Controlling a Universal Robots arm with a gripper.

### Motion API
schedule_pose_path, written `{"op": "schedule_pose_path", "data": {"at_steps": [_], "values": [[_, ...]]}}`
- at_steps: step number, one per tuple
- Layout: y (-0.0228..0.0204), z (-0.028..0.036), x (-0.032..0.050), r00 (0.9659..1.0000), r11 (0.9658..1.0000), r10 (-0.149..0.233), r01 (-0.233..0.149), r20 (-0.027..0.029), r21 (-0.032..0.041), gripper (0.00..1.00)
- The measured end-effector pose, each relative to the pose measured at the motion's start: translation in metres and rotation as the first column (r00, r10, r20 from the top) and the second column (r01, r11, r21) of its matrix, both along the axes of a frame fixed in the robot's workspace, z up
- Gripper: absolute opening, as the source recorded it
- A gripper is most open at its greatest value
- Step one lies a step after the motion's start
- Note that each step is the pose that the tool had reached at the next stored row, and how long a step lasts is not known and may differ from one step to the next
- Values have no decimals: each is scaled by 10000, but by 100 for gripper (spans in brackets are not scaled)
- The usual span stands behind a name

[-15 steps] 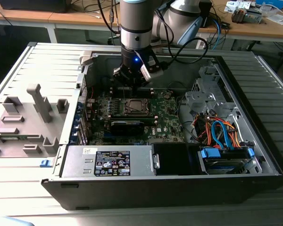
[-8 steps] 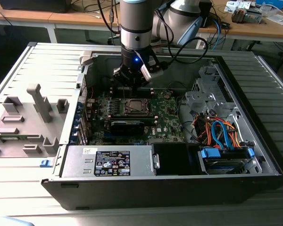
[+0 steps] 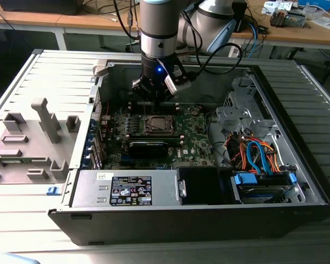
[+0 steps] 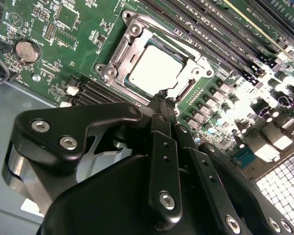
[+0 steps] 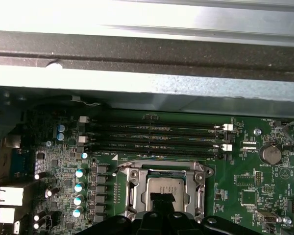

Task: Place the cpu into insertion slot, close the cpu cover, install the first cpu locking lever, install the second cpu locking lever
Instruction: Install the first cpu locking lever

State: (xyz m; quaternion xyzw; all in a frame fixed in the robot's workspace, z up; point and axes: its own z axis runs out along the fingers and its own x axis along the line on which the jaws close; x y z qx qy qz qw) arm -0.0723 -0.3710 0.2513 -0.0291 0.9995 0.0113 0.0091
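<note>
The cpu [image 4: 154, 68] lies flat in the insertion slot [image 3: 157, 125] on the green motherboard, its silver top showing. The cpu cover [image 4: 111, 73], a silver metal frame, lies down around it. My gripper [image 4: 162, 98] hovers just above the socket's edge, its black fingers [image 4: 159, 129] pressed together and shut, with nothing visible between them. In the first wrist view the fingertips [image 5: 161, 199] overlap the edge of the cpu [image 5: 164, 187] inside the cover [image 5: 132, 191]. In the exterior view the gripper [image 3: 154, 93] hangs above the socket. I cannot tell how the locking levers stand.
Long black memory slots [image 5: 152, 137] run beside the socket. A memory module, a power supply [image 3: 126, 190] and a drive bay with coloured cables [image 3: 258, 159] fill the case. A coin battery [image 4: 24, 50] sits on the board. A grey fixture [image 3: 33, 137] lies outside, at the exterior view's left.
</note>
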Motion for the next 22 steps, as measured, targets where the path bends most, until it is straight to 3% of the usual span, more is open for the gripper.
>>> {"op": "schedule_pose_path", "data": {"at_steps": [4, 22], "values": [[-1, 2, -3, 10000, 10000, 2, -2, 1, -51, 11], [0, 44, -20, 10000, 10000, 2, -2, 2, -52, 11]]}}
